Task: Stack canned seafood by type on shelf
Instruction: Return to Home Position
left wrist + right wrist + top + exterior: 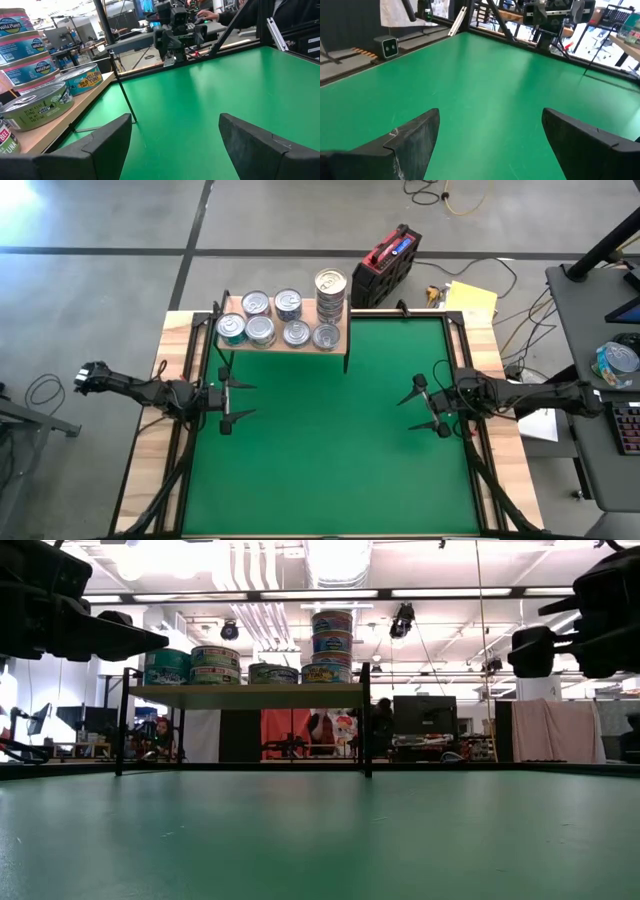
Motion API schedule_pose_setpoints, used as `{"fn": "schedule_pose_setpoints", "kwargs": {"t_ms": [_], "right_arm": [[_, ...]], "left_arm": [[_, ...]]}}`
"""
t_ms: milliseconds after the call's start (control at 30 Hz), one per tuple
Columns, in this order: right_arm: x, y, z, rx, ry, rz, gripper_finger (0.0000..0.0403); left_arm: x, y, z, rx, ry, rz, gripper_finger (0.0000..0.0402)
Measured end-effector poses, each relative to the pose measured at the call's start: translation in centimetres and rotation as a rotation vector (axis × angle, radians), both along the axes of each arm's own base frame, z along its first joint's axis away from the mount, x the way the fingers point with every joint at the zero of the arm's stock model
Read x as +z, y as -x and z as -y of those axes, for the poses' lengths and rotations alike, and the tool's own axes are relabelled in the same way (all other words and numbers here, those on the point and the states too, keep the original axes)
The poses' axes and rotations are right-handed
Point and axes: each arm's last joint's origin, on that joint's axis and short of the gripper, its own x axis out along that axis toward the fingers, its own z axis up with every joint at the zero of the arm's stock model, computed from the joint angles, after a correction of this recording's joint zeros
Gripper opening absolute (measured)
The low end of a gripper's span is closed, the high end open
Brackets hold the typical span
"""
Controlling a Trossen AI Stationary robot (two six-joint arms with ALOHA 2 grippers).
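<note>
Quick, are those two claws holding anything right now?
Left gripper: open, empty, at the left edge of the green mat.
Right gripper: open, empty, at its right edge.

Green mat (330, 440), red-black case (385, 265), perhaps a toolbox, yellow pad (472, 300)

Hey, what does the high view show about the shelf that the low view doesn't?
Only the high view: the lids of the tins, in two rows across the shelf. Only the low view: stack heights side-on, the tallest stack at least three tins. Both: the loaded shelf, the green mat, the open left gripper and right gripper.
</note>
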Motion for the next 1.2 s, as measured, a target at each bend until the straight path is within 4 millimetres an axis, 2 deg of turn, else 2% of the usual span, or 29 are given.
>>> {"fn": "schedule_pose_setpoints", "kwargs": {"t_ms": [933, 1200], "right_arm": [[0.2, 0.0, 0.1, -0.014, -0.017, -0.002, 0.0343], [1.2, 0.8, 0.0, -0.013, -0.017, 0.1, 0.0343]], "left_arm": [[0.0, 0.0, 0.0, 0.0, 0.0, 0.0, 0.0283], [0.0, 0.0, 0.0, 0.0, 0.0, 0.0, 0.0283]]}}
